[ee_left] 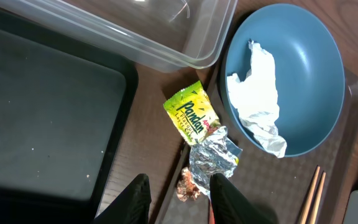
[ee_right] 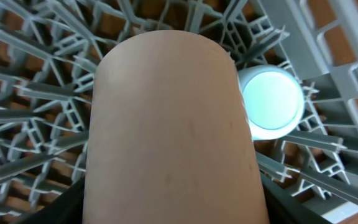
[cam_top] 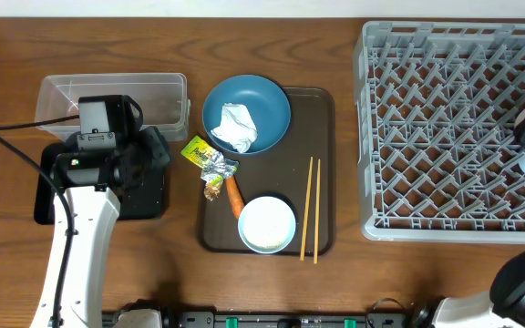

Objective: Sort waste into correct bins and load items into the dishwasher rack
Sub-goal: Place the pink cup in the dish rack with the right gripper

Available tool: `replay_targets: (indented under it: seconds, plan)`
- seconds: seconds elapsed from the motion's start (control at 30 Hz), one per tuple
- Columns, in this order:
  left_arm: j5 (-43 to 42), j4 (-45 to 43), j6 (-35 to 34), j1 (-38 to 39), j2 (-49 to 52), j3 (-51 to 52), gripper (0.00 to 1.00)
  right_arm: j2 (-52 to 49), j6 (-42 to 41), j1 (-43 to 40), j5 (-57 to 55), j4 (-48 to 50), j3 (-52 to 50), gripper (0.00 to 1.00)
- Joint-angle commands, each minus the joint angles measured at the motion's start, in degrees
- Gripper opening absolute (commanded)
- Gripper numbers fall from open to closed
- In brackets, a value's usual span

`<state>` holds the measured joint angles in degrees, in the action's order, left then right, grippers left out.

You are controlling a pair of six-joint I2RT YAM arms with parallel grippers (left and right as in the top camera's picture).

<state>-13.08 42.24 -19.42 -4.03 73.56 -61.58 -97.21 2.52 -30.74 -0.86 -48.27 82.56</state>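
Right wrist: clasps small pink cup point(ee_right: 173, 124) in right gripper point(ee_right: 174, 208) over dishwasher rack point(ee_right: 36, 99), to seat beside light blue cup point(ee_right: 271, 99). Poises left gripper point(ee_left: 179, 190) part-open, empty, left of foil wrapper point(ee_left: 210, 152).

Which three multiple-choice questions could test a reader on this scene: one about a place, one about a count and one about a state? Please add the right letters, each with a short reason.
1. Where does the crumpled white tissue lie?
A. in the white bowl
B. in the dark blue bowl
C. in the dishwasher rack

2. How many wooden chopsticks lie on the brown serving tray?
A. two
B. one
C. four

3. What does the right gripper hold?
A. nothing
B. the white bowl
C. the small pink cup

Answers:
1 B: the overhead view shows the tissue inside the blue bowl.
2 A: two thin sticks lie side by side near the tray's right edge.
3 C: the right wrist view shows the pink cup between the gripper's fingers.
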Motion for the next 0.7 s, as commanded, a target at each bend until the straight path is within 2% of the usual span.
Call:
replay_targets:
  seconds: [0.0, 0.17, 0.23, 0.27, 0.3, 0.37, 0.67]
  plan:
    - [0.9, 0.2, 0.8, -0.2, -0.2, -0.6, 0.33, -2.1, -1.0, -0.4, -0.6, 0.7, 1.1, 0.21]
    - [0.9, 0.2, 0.8, -0.2, -0.2, -0.6, 0.33, -5.2, -1.0, -0.4, -0.2, 1.8, 1.1, 0.23]
    - [0.9, 0.2, 0.8, -0.2, -0.2, -0.6, 0.33, -6.1, -1.1, -0.2, -0.1, 2.7, 1.1, 0.31]
    - [0.9, 0.3, 0.8, -0.2, -0.2, -0.6, 0.33, -6.7, -1.3, -0.2, 0.0, 3.5, 1.1, 0.39]
    - [0.9, 0.4, 0.8, -0.2, -0.2, -0.6, 0.33, -7.1, -1.3, -0.2, 0.6, 4.3, 1.1, 0.56]
    - [0.9, 0.5, 0.8, -0.2, -0.2, -0.6, 0.33, -7.8, -1.2, -0.2, 2.9, 6.5, 1.1, 0.98]
    - [0.9, 1.1, 0.8, -0.2, -0.2, -0.6, 0.33, -5.6, -3.8, -0.4, 8.2, 10.6, 2.2, 0.99]
